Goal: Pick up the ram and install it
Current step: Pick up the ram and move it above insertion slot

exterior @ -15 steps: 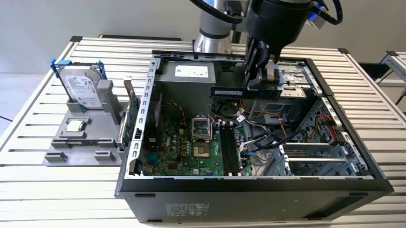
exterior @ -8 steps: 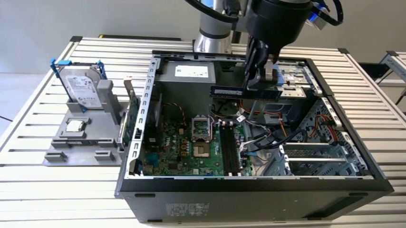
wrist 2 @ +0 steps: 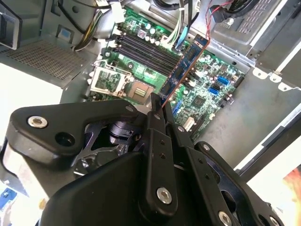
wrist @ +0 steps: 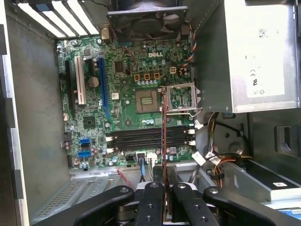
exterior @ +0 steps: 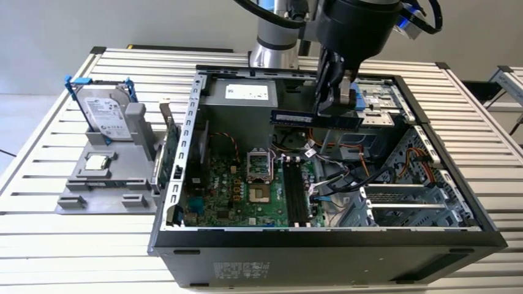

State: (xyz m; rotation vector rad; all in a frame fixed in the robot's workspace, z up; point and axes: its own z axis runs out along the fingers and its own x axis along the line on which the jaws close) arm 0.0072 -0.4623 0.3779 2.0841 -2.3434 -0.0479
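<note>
My gripper (exterior: 334, 113) hangs over the open computer case (exterior: 176, 184), shut on the ram (exterior: 315, 118). In the exterior view the ram is a long dark stick with a small label, held level above the case's back half, toward the power supply. In the second wrist view the ram (wrist 2: 184, 66) juts out from the gripper (wrist 2: 158, 105) over the green motherboard (wrist 2: 207, 94). In the first wrist view the ram (wrist: 164, 136) appears edge-on as a thin line from the gripper (wrist: 164, 187), crossing above the black memory slots (wrist: 141, 139). Those slots (exterior: 294, 193) lie well below the ram.
A silver hard drive in a blue frame (exterior: 106, 110) and a small square processor chip (exterior: 98, 162) rest on a grey fixture (exterior: 106, 196) at the exterior view's left. Inside the case are the power supply (wrist: 261, 52), open processor socket (wrist: 181, 98), fan (wrist: 146, 23) and loose cables (exterior: 343, 177).
</note>
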